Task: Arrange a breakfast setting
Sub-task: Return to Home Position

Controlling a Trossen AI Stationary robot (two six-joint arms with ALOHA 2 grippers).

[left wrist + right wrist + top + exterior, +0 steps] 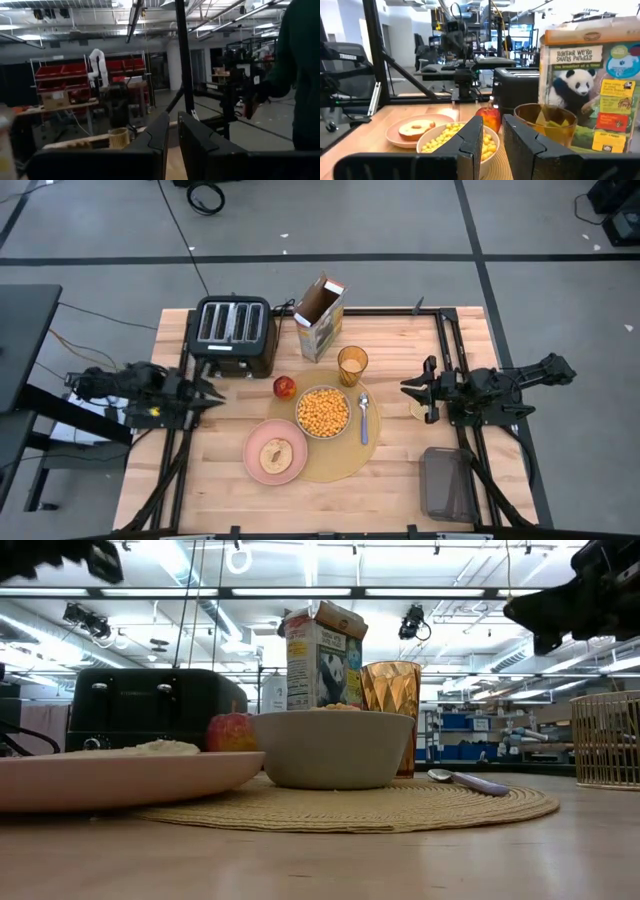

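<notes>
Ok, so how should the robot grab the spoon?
Best guess: pinch the spoon across its thin lilac handle, coming straight down from above. It lies flat on the placemat, handle pointing toward the front edge, the bowl close on one side. The right gripper is nearer.

High view: overhead, looking straight down on the whole table. Low view: at tabletop height, close to the pink plate, facing level across into the room. Wrist views: each looks forward past its own fingers; the right one shares the cereal box and toaster with both.
</notes>
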